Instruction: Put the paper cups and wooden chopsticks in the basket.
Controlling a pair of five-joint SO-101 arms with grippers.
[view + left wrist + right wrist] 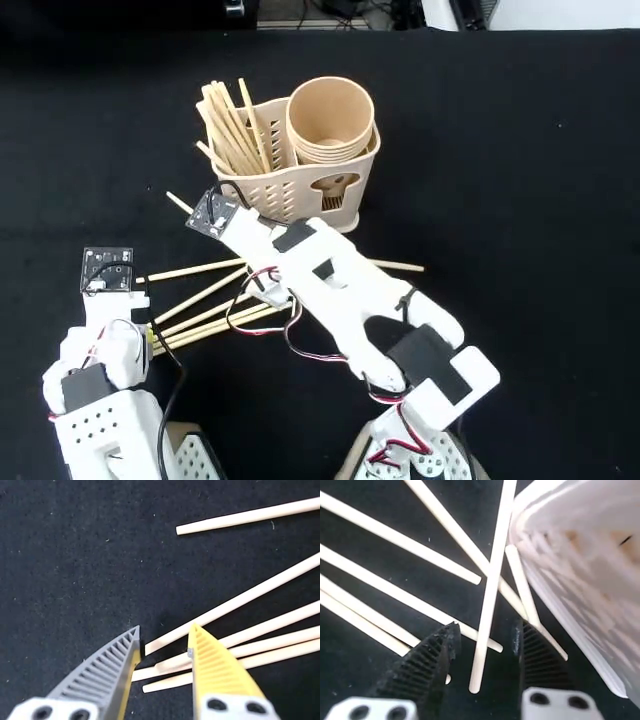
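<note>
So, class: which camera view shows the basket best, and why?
The high view: the basket stands whole, holding paper cups and chopsticks. The right wrist view catches one stretch of its wall; the left wrist view faces loose chopsticks.

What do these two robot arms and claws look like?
The left arm and right arm are white plastic with black motor blocks and red, white and black wires. The left gripper has a grey finger and a yellow finger, both ridged and pointed; the right gripper has two black fingers.
</note>
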